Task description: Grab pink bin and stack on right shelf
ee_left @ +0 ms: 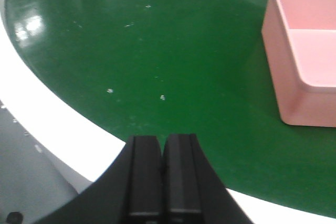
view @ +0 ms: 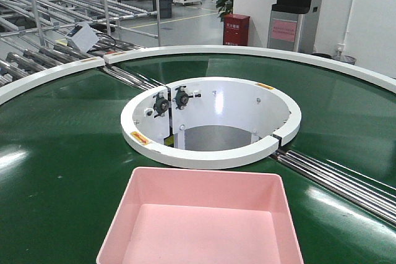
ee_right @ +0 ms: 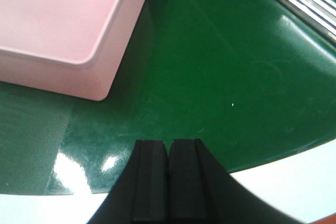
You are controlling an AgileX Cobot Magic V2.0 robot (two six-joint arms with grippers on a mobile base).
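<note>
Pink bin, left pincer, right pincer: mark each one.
pink bin (view: 201, 233), front-facing view, on its bare inner floor.
left pincer (ee_left: 163, 145), left wrist view, on the seam between its closed fingertips.
right pincer (ee_right: 168, 148), right wrist view, on the seam between its closed fingertips.

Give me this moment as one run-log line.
pink bin: empty, on green belt, ungrasped | left gripper: shut, left of bin, apart | right gripper: shut, right of bin, apart | right shelf: not in view
</note>
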